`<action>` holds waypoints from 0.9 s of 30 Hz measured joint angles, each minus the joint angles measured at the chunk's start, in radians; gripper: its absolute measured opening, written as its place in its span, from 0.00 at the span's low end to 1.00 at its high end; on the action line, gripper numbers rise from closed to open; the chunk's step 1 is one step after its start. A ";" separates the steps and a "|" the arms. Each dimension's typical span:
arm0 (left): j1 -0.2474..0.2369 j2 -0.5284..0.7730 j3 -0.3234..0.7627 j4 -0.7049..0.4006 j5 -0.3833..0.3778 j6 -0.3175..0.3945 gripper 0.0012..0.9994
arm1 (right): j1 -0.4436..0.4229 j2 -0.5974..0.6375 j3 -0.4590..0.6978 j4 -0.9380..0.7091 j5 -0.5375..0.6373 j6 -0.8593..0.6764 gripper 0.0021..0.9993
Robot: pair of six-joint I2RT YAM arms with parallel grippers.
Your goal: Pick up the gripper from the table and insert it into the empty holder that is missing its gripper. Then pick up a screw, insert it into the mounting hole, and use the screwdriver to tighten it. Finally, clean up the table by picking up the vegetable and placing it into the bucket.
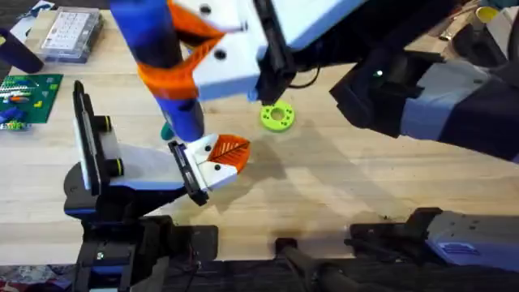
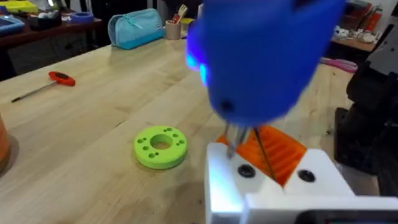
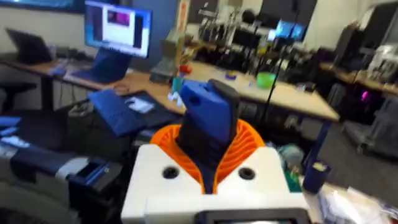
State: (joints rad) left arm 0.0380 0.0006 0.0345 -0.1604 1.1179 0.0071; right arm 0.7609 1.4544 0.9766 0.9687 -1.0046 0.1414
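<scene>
The white gripper with its orange ribbed face sits in the short black holder at the end of the left arm, which lies across the table. The left gripper has its orange pads together with nothing between them. The blue screwdriver stands upright, its lit bit resting on the white piece beside a dark screw. My right gripper is shut on the screwdriver's body. The vegetable peeks out behind the screwdriver. A sliver of the bucket shows.
A green round disc lies just beyond the work spot. A red-handled rod and a blue pencil case lie farther off. A tall black plate with yellow-ringed knobs, a green board and a clear box stand left.
</scene>
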 joint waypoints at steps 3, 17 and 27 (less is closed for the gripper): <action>0.000 0.000 0.000 0.000 0.000 0.000 0.01 | -0.004 0.000 0.028 0.034 0.018 0.045 0.05; 0.000 0.000 0.000 0.000 0.000 0.000 0.01 | -0.110 0.000 0.328 -0.357 0.008 -0.007 0.05; 0.000 0.000 0.000 0.000 0.000 0.000 0.01 | -0.255 0.000 0.336 -0.677 0.019 -0.220 0.05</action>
State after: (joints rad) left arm 0.0379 0.0006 0.0342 -0.1604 1.1179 0.0074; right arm 0.5063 1.4548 1.3130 0.2918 -0.9853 -0.0788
